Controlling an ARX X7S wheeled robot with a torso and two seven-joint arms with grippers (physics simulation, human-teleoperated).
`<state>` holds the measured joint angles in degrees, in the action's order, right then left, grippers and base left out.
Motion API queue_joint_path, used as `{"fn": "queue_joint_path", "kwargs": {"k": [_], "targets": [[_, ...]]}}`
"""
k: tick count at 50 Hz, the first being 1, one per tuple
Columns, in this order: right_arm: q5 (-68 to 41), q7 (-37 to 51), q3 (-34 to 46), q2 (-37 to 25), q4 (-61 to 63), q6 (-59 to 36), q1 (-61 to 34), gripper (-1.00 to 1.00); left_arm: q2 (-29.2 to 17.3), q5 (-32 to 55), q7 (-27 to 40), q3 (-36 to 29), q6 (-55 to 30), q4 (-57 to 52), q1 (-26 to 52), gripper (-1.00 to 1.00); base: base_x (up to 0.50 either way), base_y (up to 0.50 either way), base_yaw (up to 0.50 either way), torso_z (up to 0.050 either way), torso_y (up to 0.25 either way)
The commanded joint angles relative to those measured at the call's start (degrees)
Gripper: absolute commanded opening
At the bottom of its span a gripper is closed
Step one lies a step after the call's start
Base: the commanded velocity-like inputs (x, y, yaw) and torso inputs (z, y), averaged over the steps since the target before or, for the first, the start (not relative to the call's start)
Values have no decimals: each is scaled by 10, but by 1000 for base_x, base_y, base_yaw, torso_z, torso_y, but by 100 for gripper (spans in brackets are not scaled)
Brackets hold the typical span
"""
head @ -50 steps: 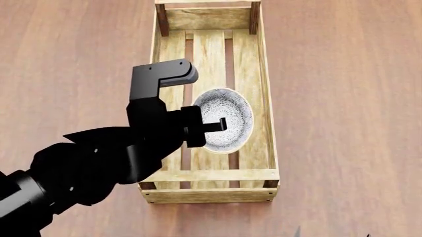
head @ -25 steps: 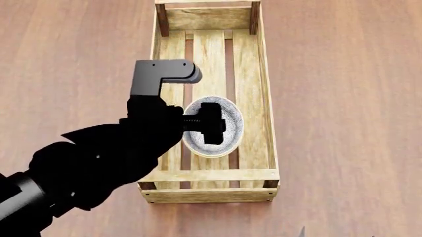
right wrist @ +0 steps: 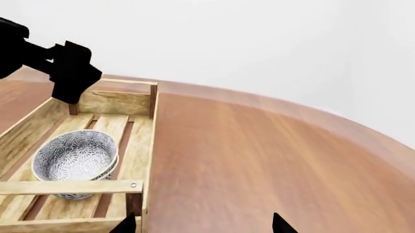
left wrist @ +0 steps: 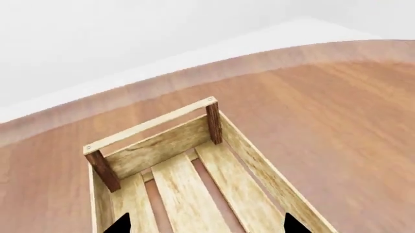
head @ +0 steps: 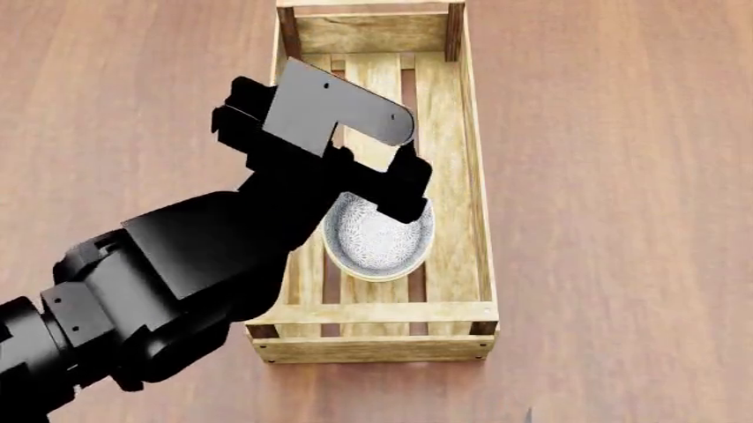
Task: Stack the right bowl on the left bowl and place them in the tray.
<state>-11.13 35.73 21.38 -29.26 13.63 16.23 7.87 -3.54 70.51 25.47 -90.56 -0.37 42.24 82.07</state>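
Now the bowls [head: 379, 240] sit nested, 1 inside the other, upright on the slats in the near half of the tray [head: 471, 176], which lies lengthwise on the wooden table [head: 612, 176]. My left gripper [head: 394, 189] hangs over the far rim of the bowls and grips nothing; its 2 tips [left wrist: 120, 224] stand wide apart in my left wrist view. My right gripper [right wrist: 204, 224] is off to the tray's right over bare table, tips spread, also holding nothing.
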Motion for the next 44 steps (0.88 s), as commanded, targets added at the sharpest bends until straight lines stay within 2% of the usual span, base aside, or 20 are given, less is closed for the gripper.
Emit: {"fn": "queue_joint_path", "kwargs": {"k": [1,9,13,17,19,21,22,23,24,27,31,36,38,40,42,44], "targets": [[31,10,15,-2,41,-7,23,100,-114,-81,133,-15,-11,-300,39,100,0,0,0,0,0],[66,16,36,1,63,1,52,100,-241,-95,249,-26,-37,-588,72,100,0,0,0,0,0],[70,19,41,-2,82,10,72,100,-354,-163,344,-51,-69,-807,88,100,0,0,0,0,0],[77,20,46,-5,103,8,81,100,-453,-236,397,-77,-86,-925,73,100,0,0,0,0,0],[80,19,48,-4,106,10,83,100,-490,-252,406,-83,-75,-948,60,100,0,0,0,0,0],[81,18,51,-4,109,11,86,100,-569,-324,425,-109,-71,-988,30,100,0,0,0,0,0],[81,18,51,-4,109,11,86,100,-570,-325,425,-109,-71,-988,29,100,0,0,0,0,0],[79,19,50,-5,111,12,88,100,-613,-376,436,-129,-56,-996,2,100,0,0,0,0,0],[79,20,49,-6,113,13,89,100,-638,-405,441,-143,-42,-995,-17,100,0,0,0,0,0],[76,23,45,-9,115,18,94,100,-692,-512,483,-185,-7,-976,-81,100,0,0,0,0,0],[71,25,40,-10,108,23,93,100,-706,-580,560,-218,5,-929,-143,100,0,0,0,0,0],[68,31,32,-12,108,33,98,100,-709,-594,626,-217,-15,-889,-169,100,0,0,0,0,0],[64,36,24,-16,106,42,103,100,-730,-604,645,-134,-3,-870,-256,100,0,0,0,0,0],[59,41,14,-19,101,54,106,100,-737,-626,645,38,-6,-845,-428,100,0,0,0,0,0],[53,47,4,-21,101,59,107,100,-728,-647,645,210,26,-824,-600,100,0,0,0,0,0],[48,51,-4,-24,104,60,107,100,-714,-673,645,382,20,-825,-772,100,0,0,0,0,0]]}}
